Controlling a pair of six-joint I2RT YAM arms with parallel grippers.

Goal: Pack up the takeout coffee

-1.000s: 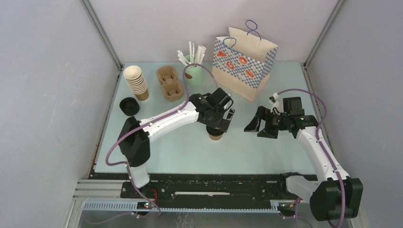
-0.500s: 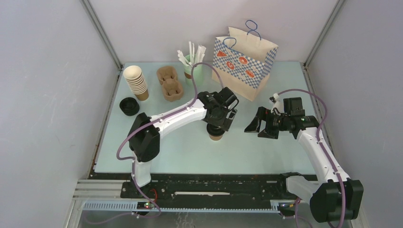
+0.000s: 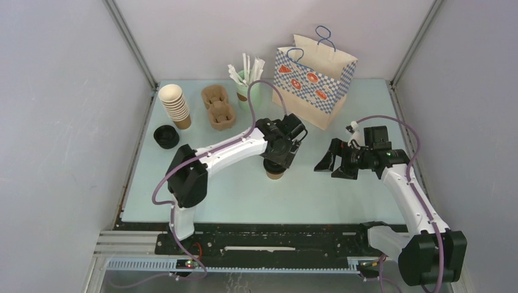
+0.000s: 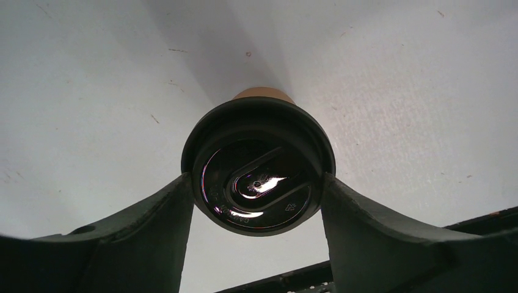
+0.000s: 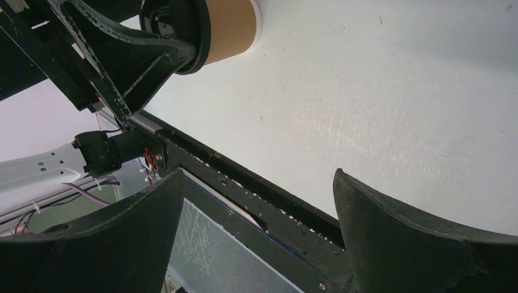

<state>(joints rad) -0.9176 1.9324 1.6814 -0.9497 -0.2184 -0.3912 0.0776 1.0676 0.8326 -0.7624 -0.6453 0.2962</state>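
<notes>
Top external shows me the worktop [image 3: 244, 198] with a paper bag [image 3: 314, 85] at its far edge. My left gripper [image 3: 276, 160] is clamped on the lid of the coffee cup [image 4: 256, 165] near the worktop's middle; my right gripper [image 3: 327, 165] hangs wide open and empty, toward the right edge

one coffee [image 3: 275, 173], one bag [image 3: 313, 78], one stack of lids

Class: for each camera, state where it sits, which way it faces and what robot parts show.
Top external: above and behind the robot, looking down on the table; both arms show.
Left wrist: looks down between its own fingers onto the takeout coffee.
Right wrist: looks low across the table; own open fingers below.
Shared by all: left gripper gripping the takeout coffee.
</notes>
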